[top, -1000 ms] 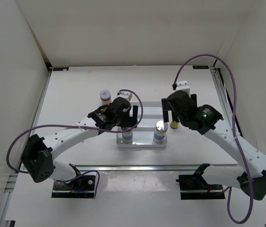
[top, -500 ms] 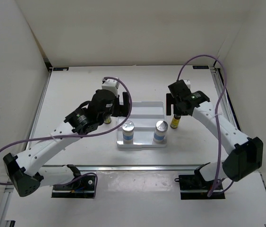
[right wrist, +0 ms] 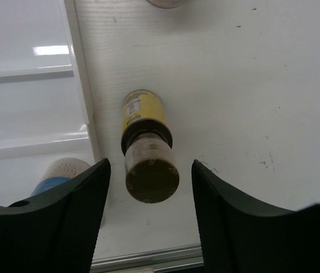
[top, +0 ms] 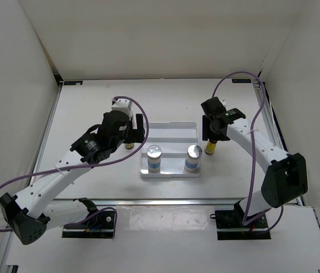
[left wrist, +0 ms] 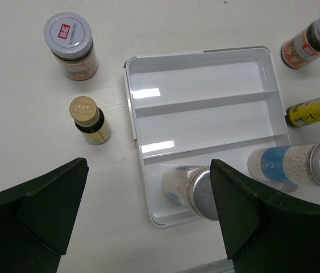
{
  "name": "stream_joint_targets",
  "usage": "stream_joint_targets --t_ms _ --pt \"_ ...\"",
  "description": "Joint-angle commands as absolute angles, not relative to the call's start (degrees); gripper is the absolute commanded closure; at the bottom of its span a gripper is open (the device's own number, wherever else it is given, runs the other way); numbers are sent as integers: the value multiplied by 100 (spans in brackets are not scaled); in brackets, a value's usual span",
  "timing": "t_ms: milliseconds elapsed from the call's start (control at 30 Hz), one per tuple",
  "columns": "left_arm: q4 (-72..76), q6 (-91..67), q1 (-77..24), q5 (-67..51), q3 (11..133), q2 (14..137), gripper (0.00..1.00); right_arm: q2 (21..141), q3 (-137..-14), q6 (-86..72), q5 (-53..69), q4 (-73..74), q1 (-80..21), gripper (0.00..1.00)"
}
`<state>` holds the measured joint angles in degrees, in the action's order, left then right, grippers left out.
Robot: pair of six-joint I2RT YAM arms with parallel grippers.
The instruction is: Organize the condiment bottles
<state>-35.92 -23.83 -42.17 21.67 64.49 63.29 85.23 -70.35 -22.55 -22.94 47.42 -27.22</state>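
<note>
Two silver-capped bottles (top: 154,157) (top: 194,156) stand in the front slot of the white tray (top: 170,132). My right gripper (right wrist: 151,213) is open around a slim amber bottle (right wrist: 147,145) with a yellow label, just right of the tray, with a gap on each side of it. From above, that gripper (top: 212,131) hangs over the bottle (top: 211,148). My left gripper (left wrist: 148,222) is open and holds nothing, left of the tray. Its view shows a second amber bottle (left wrist: 89,118), a pink-lidded jar (left wrist: 69,38), another jar (left wrist: 314,41) and the tray (left wrist: 205,94).
White walls close in the table on three sides. A metal rail (top: 171,200) runs along the near edge in front of the tray. A purple cable (top: 245,77) loops above the right arm. The tray's two rear slots (left wrist: 202,79) hold nothing.
My right gripper has come down over the amber bottle and its jaws have narrowed around it. My left arm has drawn back and to the left, away from the silver-capped bottle in the tray.
</note>
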Motion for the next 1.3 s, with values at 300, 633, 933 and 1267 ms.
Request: stream_joint_targets --t_ms 300,633,933,1267 --pt "-3647 -2355 -4061 2092 6372 6108 0 8525 -6943 -2320 -1986 4544 -2531 72" --pt "-3647 -2251 -3946 2039 6267 6161 0 7982 -7470 -2065 -1978 4746 -2531 99" --pt "-3647 -2250 -3710 2039 6152 6267 0 7778 -8016 -1784 -1433 4685 -2944 99" --pt "-3700 -2303 -3481 1925 6047 6319 0 8630 -8016 -1784 -1143 4220 -3393 99"
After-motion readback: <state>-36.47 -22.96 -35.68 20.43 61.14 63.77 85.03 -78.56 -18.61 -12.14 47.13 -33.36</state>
